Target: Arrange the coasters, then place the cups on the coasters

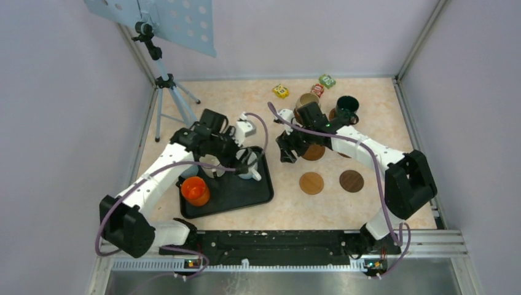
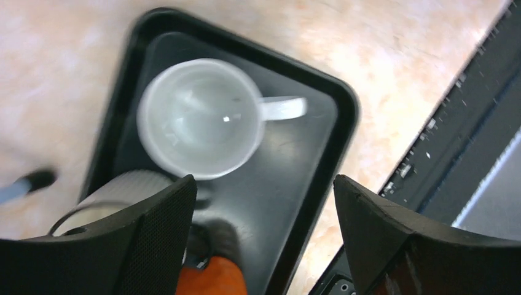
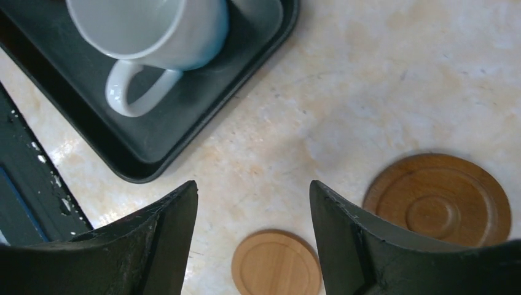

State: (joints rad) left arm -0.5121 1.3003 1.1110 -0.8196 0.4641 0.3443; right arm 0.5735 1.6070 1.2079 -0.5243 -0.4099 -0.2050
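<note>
Coasters (image 1: 311, 182) lie on the table (image 1: 276, 212) right of the black tray (image 1: 239, 192), three in plain sight; an orange mug (image 1: 195, 190) sits in the tray. Left gripper (image 1: 238, 161) and right gripper (image 1: 287, 153) hang near each other, so both reaching trayward could clash arms.

Left wrist view: jaws spread and empty above a white mug (image 2: 199, 117) crowded by a ribbed pale mug (image 2: 117, 193); an off-centre close may tip it.

Right wrist view: jaws spread and empty over bare table between tray and two coasters; a careless descent could shove a disc.
</note>
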